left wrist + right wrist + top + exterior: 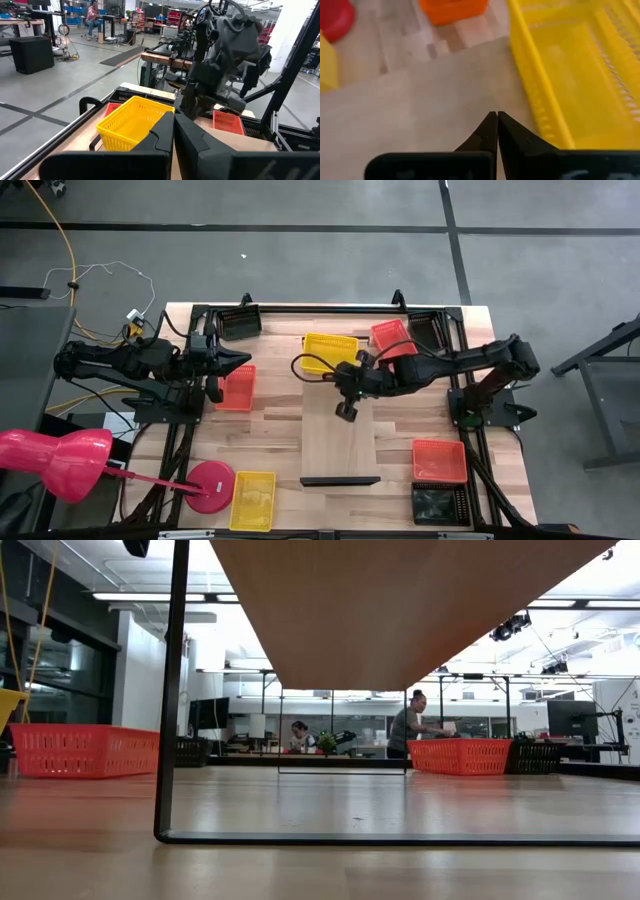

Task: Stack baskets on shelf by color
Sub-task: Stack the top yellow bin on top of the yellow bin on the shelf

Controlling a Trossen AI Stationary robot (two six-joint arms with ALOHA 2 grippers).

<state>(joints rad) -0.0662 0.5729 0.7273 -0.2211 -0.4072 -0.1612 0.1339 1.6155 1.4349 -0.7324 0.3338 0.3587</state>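
One yellow basket (pixel 330 352) sits at the shelf's (pixel 339 435) far end, just beside the right gripper (pixel 347 414), fingers pressed together, empty. The basket still looks askew (my reading); next, straighten it. Left gripper (pixel 245 361) waits, pressed together.

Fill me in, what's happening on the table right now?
Baskets are being sorted onto the shelf. The right gripper hovers over the shelf with its fingers shut, holding nothing, beside a yellow basket at the shelf's far end. The left gripper waits at the left side, fingers shut, by a red-orange basket. Other baskets lie scattered: yellow, red-orange and black ones near the front.
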